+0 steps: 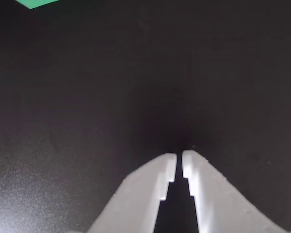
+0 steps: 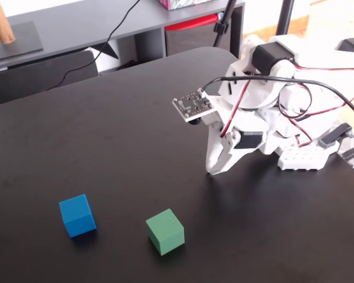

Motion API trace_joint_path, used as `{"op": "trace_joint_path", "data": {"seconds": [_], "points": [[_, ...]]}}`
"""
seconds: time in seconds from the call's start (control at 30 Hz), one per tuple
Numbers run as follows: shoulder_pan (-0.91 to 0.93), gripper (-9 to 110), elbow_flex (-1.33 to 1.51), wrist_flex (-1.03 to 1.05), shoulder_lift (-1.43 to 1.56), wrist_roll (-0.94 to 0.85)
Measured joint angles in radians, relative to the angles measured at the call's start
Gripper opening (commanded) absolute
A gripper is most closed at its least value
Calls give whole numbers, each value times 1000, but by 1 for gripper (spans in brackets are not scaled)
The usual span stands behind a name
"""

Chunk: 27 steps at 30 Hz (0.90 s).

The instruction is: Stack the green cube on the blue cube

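Observation:
The green cube (image 2: 165, 231) sits on the black table (image 2: 135, 130) at the front middle of the fixed view. A sliver of the green cube (image 1: 38, 3) shows at the top left edge of the wrist view. The blue cube (image 2: 77, 215) sits to its left, a short gap away; it is out of the wrist view. My white gripper (image 2: 213, 170) points down at the table, well to the right of and behind both cubes. Its jaws are nearly together and hold nothing (image 1: 179, 164).
The arm's base and wires (image 2: 295, 118) fill the right side of the table. A grey shelf unit (image 2: 76, 29) with cables stands behind the table's far edge.

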Motion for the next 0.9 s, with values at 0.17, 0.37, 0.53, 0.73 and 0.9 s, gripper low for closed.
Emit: {"op": "trace_joint_path", "data": {"seconds": [0.17,0.37,0.53,0.73,0.9], "points": [[-2,0,0,0,0,-18],[-49,0,-40,-8,-66,-12],[-89,0,-107,-32,-183,32],[-169,0,-264,5,-351,109],[-241,0,-485,38,-549,163]]}}
